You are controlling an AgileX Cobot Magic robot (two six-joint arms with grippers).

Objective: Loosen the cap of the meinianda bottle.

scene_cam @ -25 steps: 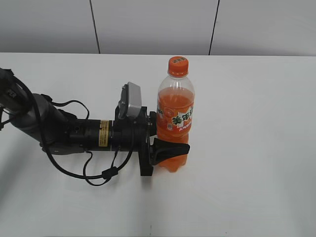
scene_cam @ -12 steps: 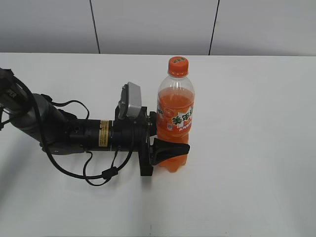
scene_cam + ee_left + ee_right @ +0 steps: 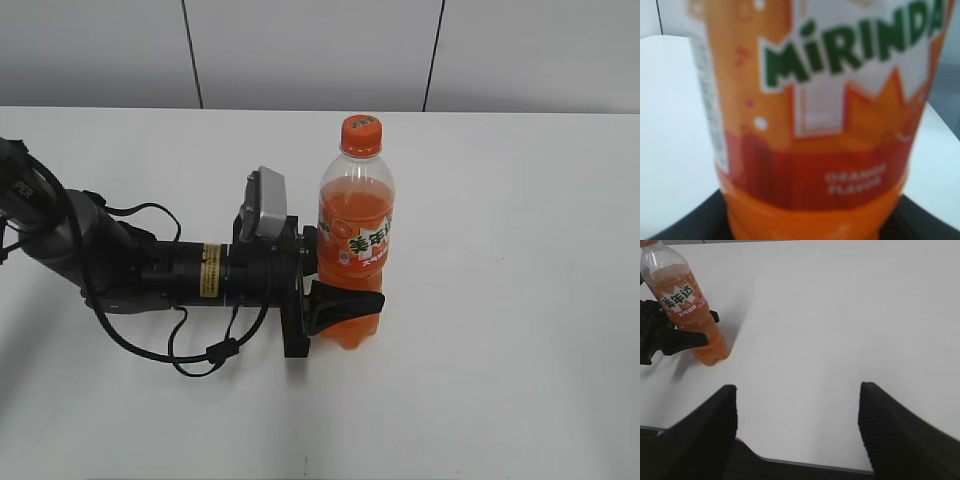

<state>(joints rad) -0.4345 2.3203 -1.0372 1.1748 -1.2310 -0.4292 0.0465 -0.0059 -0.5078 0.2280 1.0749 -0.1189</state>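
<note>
The meinianda bottle (image 3: 355,240) stands upright on the white table (image 3: 500,330), full of orange drink, with its orange cap (image 3: 361,133) on top. My left gripper (image 3: 348,288) reaches in from the left, lying level, and is shut on the bottle's lower body; one black finger (image 3: 345,303) wraps the near side and the far finger is mostly hidden. In the left wrist view the label of the bottle (image 3: 820,125) fills the frame between the dark fingers (image 3: 682,227). My right gripper (image 3: 797,410) hangs open over bare table, well to the right of the bottle (image 3: 687,305).
The left arm (image 3: 150,270) and its looping cables (image 3: 205,355) lie across the table's left half. A grey panelled wall (image 3: 320,50) stands behind the far edge. The table's near edge (image 3: 815,463) runs just under my right gripper.
</note>
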